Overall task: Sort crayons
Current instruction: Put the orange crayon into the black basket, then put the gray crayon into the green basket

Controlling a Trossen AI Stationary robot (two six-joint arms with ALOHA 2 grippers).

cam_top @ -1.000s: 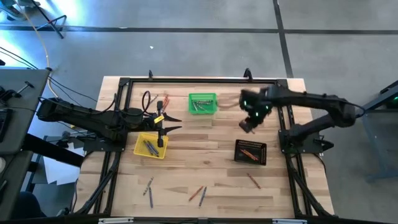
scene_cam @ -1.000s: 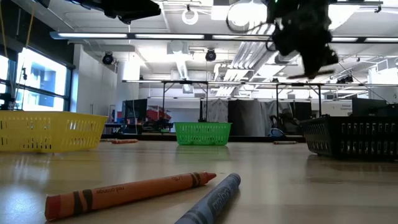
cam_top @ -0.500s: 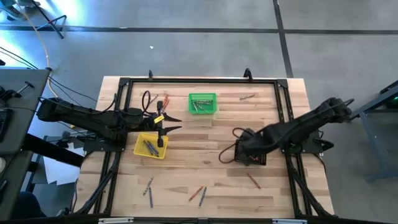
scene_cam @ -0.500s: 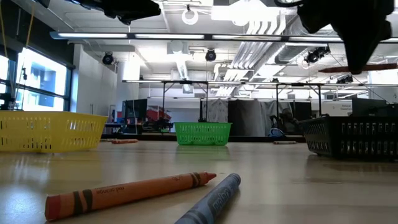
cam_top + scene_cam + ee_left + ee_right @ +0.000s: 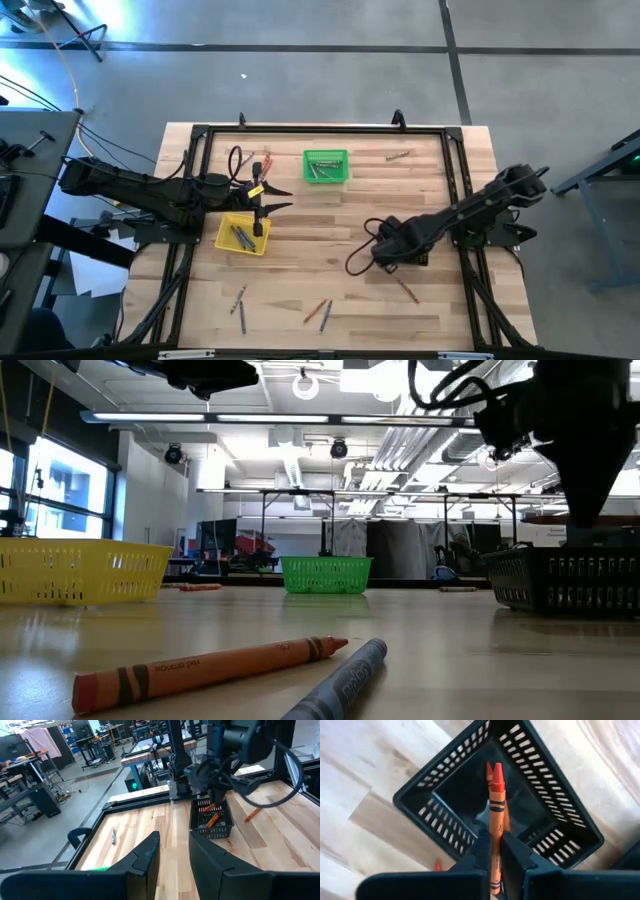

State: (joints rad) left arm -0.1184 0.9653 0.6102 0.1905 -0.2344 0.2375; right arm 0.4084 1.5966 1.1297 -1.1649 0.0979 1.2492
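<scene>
Wooden planks of the desk carry the whole scene, and at its left side the left gripper waits by the far right corner of the yellow basket, its fingers apart with nothing between them. That basket holds a couple of grey crayons; the green basket toward the far edge holds a few more. Loose crayons lie on the front planks in the middle, with another grey one a little further left and a lone stick near the far rail.

Further right, the right gripper hangs directly over the black basket, fingers clamped on an orange crayon. The crayon's long axis runs straight out past the fingertips, tip pointing down into the open mouth of the basket, where at least one other orange crayon already lies beneath it. So the thing that matters is settled: the held stick lies inside the basket's rim, not over its wall. Letting go looks like the step in hand, and the stick should fall among its own colour. One more orange crayon rests on the desk just in front of the black basket, nearer the right arm than the left
</scene>
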